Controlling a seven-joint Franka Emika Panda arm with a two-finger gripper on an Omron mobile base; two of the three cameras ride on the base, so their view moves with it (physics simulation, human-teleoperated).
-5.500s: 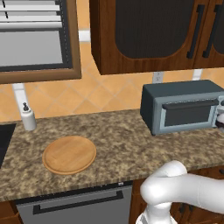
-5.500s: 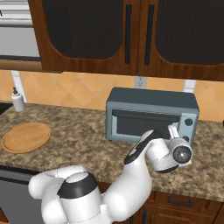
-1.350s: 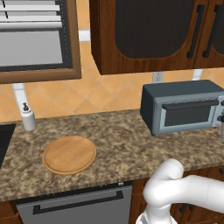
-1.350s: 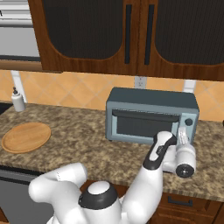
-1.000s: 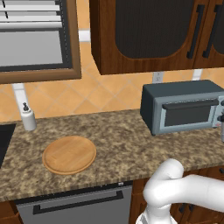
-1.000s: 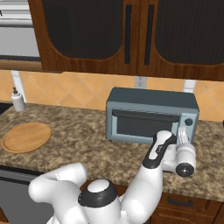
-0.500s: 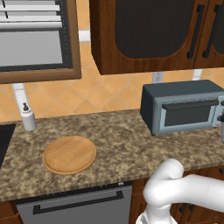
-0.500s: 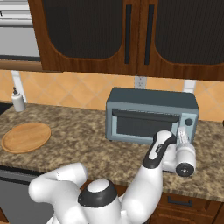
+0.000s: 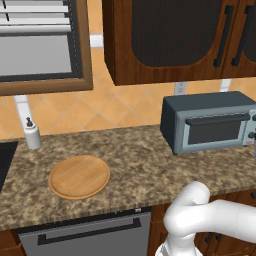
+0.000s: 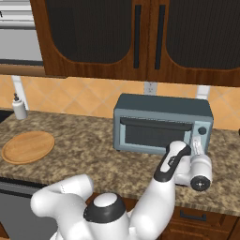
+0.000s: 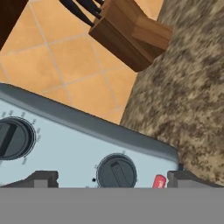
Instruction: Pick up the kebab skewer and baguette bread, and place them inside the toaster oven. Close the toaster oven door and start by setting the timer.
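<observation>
1. My claw (image 11: 109, 177) sits right at the knob panel on the toaster oven (image 10: 161, 124), its right front side. My tips stand apart, one on each side of the lower knob (image 11: 116, 171), not pinched on it.
2. My hand has just drawn back a little from the lower knob, after swinging in toward this panel a few seconds back. I take that to mean the timer knob has been turned and my hand is backing away.
3. The toaster oven door (image 9: 212, 129) is shut. I see no kebab skewer or baguette on the counter (image 9: 135, 160) or the round wooden board (image 9: 79, 176); they are probably inside, though the dark glass hides it.
4. A small red button (image 11: 159, 181) sits just beside the knob.
</observation>
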